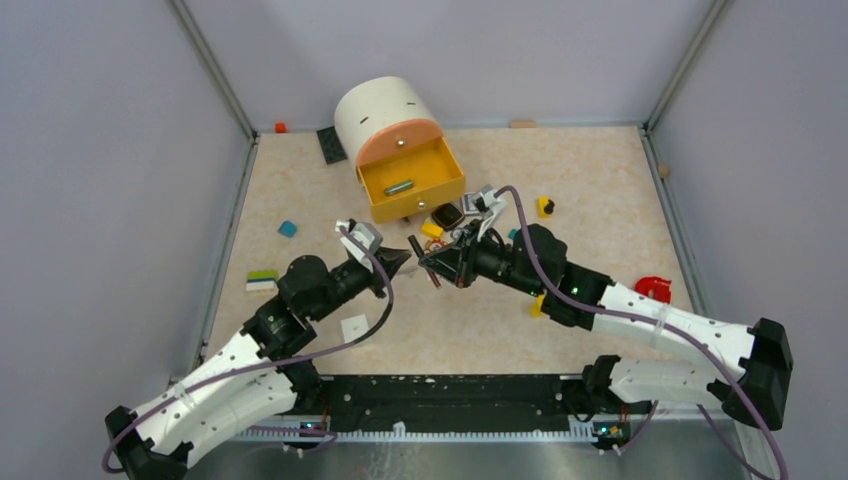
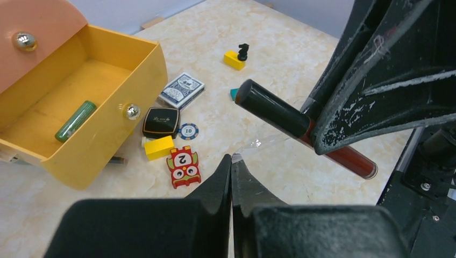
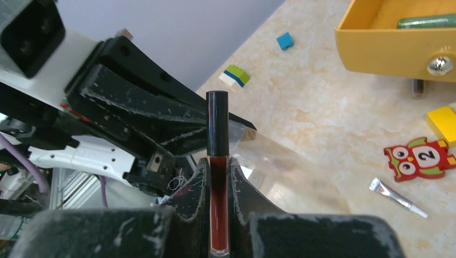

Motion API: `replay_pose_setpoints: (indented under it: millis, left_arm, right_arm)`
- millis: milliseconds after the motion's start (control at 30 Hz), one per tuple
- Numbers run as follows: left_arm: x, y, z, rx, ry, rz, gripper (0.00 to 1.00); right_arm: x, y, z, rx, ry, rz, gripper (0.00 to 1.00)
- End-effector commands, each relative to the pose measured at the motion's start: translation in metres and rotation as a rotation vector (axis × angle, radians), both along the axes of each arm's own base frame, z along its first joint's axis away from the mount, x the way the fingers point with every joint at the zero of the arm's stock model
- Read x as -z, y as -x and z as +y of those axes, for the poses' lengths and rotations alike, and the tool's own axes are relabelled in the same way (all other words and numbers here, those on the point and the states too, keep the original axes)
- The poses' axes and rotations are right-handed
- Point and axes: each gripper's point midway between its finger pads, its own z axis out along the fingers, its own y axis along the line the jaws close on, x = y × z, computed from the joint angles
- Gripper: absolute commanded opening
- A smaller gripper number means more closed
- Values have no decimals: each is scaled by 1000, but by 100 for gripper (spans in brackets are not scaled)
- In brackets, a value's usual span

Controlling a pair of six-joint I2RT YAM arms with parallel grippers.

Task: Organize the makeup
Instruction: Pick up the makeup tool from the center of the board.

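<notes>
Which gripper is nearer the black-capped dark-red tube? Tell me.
Right. The right gripper clamps the dark-red tube between its fingers; the left gripper is shut on the clear pouch just beside it.

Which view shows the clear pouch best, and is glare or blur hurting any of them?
Right wrist: pouch shows as a hazy film, lip gloss sharp, right claw soft at the frame bottom. Left wrist: only a small glint marks the pouch, left claw blurred. Top: even light, pouch too small to make out.
</notes>
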Motion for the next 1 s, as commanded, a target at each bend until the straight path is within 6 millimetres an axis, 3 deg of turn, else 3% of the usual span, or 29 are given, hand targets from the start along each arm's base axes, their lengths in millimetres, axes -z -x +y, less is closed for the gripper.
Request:
replay_pose_setpoints:
  millis: [0, 233, 533, 767, 967]
  left_arm:
    - [-5, -20, 24, -177, -27, 9, 0]
    - [1, -29, 40, -273, -78, 30, 0]
    - [-2, -29, 53, -326, -96, 39, 0]
    - [-14, -18, 85, -406, -149, 53, 0]
    - [-11, -9, 112, -482, -142, 31, 0]
  right_arm:
    - [-6, -4, -12, 52, -42, -6, 0]
    - [24, -11, -20, 113, 9, 33, 0]
    - [35, -21, -26, 172, 46, 14, 0]
    - [9, -56, -28, 213, 243, -379, 0]
    - [0, -99, -4, 121, 606, -805, 0]
